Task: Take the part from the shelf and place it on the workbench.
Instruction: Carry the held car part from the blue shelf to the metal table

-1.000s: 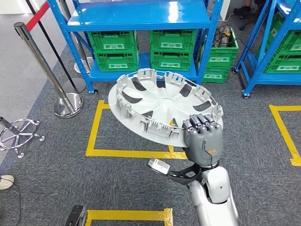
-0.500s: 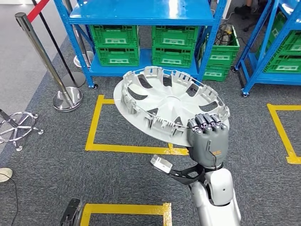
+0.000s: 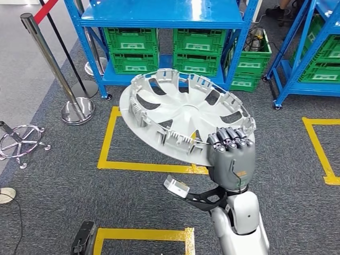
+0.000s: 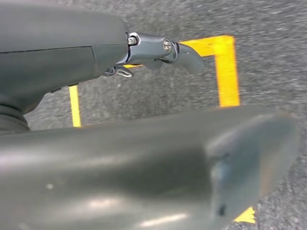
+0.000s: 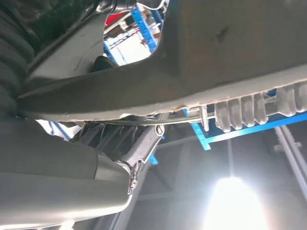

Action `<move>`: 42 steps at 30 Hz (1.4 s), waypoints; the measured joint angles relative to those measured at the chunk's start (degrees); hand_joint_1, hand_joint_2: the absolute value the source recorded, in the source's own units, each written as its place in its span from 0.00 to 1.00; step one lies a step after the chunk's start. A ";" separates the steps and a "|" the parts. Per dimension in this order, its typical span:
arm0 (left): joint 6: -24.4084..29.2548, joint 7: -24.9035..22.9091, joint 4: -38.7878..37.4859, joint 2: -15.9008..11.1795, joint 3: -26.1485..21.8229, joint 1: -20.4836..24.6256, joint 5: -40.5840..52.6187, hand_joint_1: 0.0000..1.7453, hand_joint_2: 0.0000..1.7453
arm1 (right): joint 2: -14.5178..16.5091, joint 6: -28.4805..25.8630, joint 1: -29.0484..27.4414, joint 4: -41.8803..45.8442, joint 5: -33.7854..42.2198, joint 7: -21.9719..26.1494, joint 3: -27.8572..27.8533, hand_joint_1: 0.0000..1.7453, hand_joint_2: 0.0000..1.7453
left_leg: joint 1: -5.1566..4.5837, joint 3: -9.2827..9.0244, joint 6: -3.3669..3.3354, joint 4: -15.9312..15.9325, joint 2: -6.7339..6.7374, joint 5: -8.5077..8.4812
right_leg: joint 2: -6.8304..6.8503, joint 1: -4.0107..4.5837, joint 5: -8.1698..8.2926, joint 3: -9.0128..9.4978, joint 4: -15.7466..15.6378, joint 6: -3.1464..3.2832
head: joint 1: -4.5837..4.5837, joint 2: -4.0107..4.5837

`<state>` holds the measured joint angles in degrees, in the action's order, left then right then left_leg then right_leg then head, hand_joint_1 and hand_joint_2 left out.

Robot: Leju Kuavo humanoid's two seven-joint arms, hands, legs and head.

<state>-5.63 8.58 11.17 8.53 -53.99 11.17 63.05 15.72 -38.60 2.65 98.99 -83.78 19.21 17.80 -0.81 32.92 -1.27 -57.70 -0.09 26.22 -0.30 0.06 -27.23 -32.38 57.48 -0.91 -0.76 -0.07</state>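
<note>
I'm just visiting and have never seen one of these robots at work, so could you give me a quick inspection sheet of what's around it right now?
Surface: grey carpeted floor with yellow tape outlines; no workbench seen.
Job's things: white wheel cover, inner side up, tilted, carried in the air in front of the blue shelf.
Clutter: green crates on the shelf's lower level and beside it.
Hands: right hand grips the wheel cover's near rim; left hand holds nothing, above the floor.
Cables: a thin black cable on the floor at left; a coil of cables behind the shelf.
Surroundings: chrome barrier posts, a second blue shelf at right.
</note>
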 joint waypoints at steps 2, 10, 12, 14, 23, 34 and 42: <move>0.18 -3.06 0.00 -0.01 -0.15 -0.11 -0.84 0.00 0.00 | -0.01 0.00 0.03 0.00 0.38 0.36 0.32 1.00 1.00 | 0.02 0.03 0.02 0.00 0.00 -0.04 | 0.00 0.01 0.01 -0.03 0.01 -0.01 | 0.01 0.00; 0.54 -9.52 0.00 -0.19 -1.47 -1.35 -2.41 0.00 0.00 | -0.02 0.00 0.10 -0.01 1.22 1.60 0.86 1.00 1.00 | 0.08 0.13 0.14 0.01 -0.01 -0.14 | 0.02 0.07 0.04 -0.15 0.07 0.04 | 0.00 0.00; 0.54 -9.57 0.00 -0.20 -1.68 -1.40 -2.43 0.00 0.00 | -0.03 0.00 0.11 -0.01 1.22 1.60 0.91 1.00 1.00 | 0.08 0.14 0.15 0.01 -0.01 -0.16 | 0.01 0.07 0.06 -0.18 0.08 0.05 | 0.00 0.00; 0.66 -9.69 0.00 -0.20 -1.78 -1.48 -2.41 0.00 0.00 | -0.02 0.00 0.11 -0.02 1.23 1.64 0.92 1.00 1.00 | 0.08 0.16 0.15 0.01 -0.01 -0.17 | 0.01 0.07 0.08 -0.19 0.08 0.05 | -0.01 0.00; 2.87 -11.86 0.00 -0.89 -1.75 -2.84 -1.19 0.00 0.00 | -0.01 0.00 -0.01 -0.08 1.49 3.91 0.21 1.00 1.00 | 0.09 0.18 0.16 0.01 -0.01 -0.18 | 0.00 0.07 0.10 -0.22 0.08 0.04 | 0.01 0.00; 2.50 -11.56 0.00 -1.27 -1.02 -3.02 -0.04 0.00 0.00 | 0.13 0.00 -0.33 -0.13 1.74 5.84 -1.67 1.00 1.00 | 0.07 0.36 0.14 0.01 -0.01 -0.44 | 0.01 0.06 0.37 -0.37 0.04 -0.04 | 0.00 0.00; 1.93 -11.30 0.00 -1.25 0.02 -2.80 0.42 0.00 0.00 | 0.23 0.00 -0.54 -0.60 1.86 5.86 -2.95 1.00 1.00 | 0.06 0.51 0.11 0.00 -0.01 -0.67 | 0.01 0.04 0.62 -0.54 0.03 -0.04 | -0.01 0.00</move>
<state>-3.70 -2.72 11.17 7.28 -53.96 8.37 63.47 15.96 -38.60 2.11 98.39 -81.91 25.07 14.85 -0.75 33.43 -1.16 -57.70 -0.10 25.55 -0.29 0.10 -26.61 -32.91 57.51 -0.95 -0.76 -0.07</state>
